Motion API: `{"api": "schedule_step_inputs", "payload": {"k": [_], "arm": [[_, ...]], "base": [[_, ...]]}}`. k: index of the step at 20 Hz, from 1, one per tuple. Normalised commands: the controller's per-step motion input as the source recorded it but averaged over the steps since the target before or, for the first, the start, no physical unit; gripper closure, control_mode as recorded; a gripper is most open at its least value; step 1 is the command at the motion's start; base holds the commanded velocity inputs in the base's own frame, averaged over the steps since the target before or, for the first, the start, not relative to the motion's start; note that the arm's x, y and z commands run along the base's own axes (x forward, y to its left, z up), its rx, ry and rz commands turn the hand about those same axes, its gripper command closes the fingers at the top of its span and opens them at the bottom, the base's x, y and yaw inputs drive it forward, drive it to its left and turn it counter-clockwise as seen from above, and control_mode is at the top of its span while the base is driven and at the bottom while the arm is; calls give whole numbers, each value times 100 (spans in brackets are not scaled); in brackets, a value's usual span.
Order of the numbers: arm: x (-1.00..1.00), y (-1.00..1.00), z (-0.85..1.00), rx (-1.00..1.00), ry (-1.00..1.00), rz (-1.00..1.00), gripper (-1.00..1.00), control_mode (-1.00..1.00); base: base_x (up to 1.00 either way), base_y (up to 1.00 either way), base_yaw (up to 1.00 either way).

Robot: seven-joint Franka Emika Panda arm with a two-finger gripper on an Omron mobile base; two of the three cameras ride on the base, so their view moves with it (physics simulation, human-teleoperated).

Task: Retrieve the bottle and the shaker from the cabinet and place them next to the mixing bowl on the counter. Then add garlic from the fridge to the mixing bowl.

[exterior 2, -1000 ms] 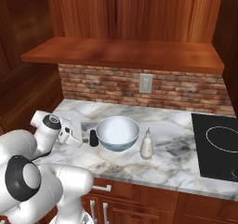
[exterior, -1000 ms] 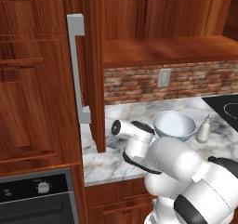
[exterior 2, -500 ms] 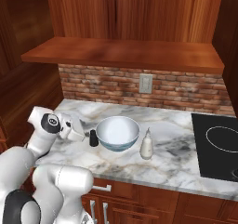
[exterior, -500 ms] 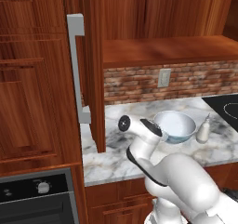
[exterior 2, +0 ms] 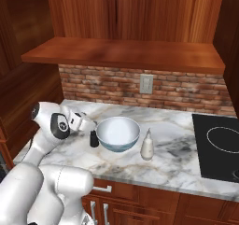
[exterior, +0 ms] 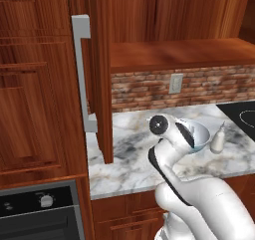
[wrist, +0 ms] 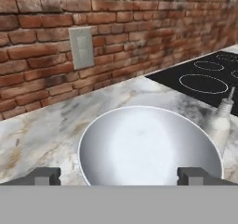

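Observation:
The mixing bowl (exterior 2: 118, 133) stands on the marble counter (exterior 2: 177, 161), white inside and with nothing in it. The dark shaker (exterior 2: 94, 139) stands just left of the bowl and the cream bottle (exterior 2: 147, 144) just right of it, both upright. My gripper (exterior 2: 89, 124) hovers above the shaker at the bowl's left rim, open and holding nothing. In the hand view the fingertips (wrist: 44, 175) stand wide apart, with the bowl (wrist: 148, 148) ahead and the bottle (wrist: 221, 125) to its right. The cabinet door (exterior: 102, 84) stands open. The fridge and garlic are out of view.
A black cooktop (exterior 2: 219, 147) lies at the counter's right end. A brick backsplash with a wall outlet (exterior 2: 146, 84) runs behind the bowl. The cabinet's wooden shelf (exterior 2: 121, 53) overhangs the counter. An oven front (exterior: 40, 209) sits low at the left.
The hand has risen a little and shifted right, from beside the shaker toward the bowl's rim, while the arm's elbow swung. The jaws stayed open. Bowl, shaker and bottle have not moved.

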Motion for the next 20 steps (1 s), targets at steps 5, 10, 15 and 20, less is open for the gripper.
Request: {"api": "schedule_step_inputs", "payload": {"k": [5, 10, 15, 20], "arm": [[-18, -34, 52, 0, 1, 28, -100, -100], [-50, -53, 25, 0, 5, 22, -100, -100], [-80, -42, 47, 0, 0, 13, -100, -100], [-96, -2, 83, 0, 1, 7, -100, -100]], "base": [[0, 0, 0], [0, 0, 0], [0, 0, 0], [0, 0, 0]]}}
